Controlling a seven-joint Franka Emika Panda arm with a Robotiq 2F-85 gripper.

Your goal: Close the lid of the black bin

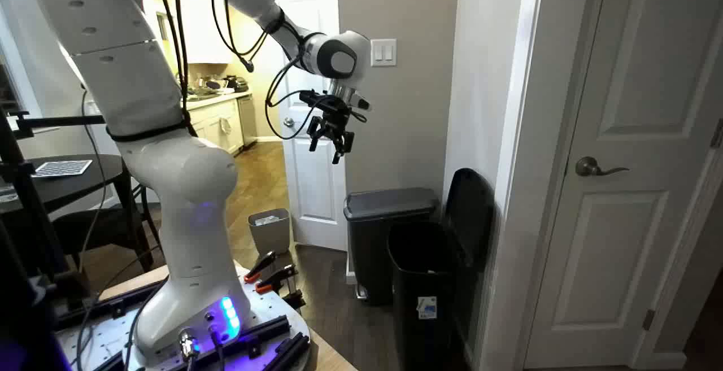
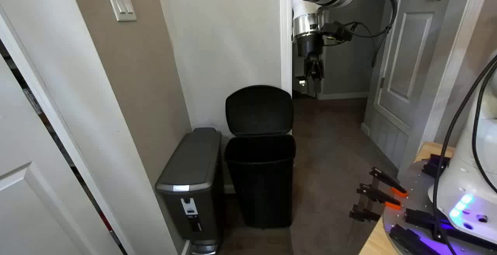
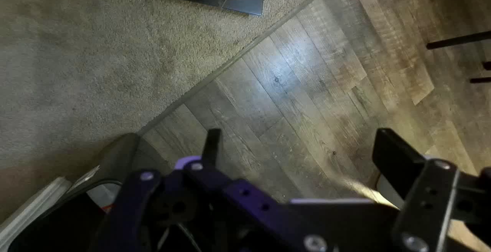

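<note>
Pale wall (image 2: 229, 45) standing near black bin (image 2: 260, 193), probably propping open lid (image 2: 259, 109) upright above bin. I'm hovering gripper (image 1: 325, 155) higher than bin, off its side, jaws apart, presumably preparing lid push.

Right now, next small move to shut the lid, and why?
I'd probably ease the end effector toward the upper edge of the lid, lining up to tip it down. The lid stands raised, leaving the black bin uncovered; in both exterior views the end effector hangs apart from both, jaws open and empty.
</note>
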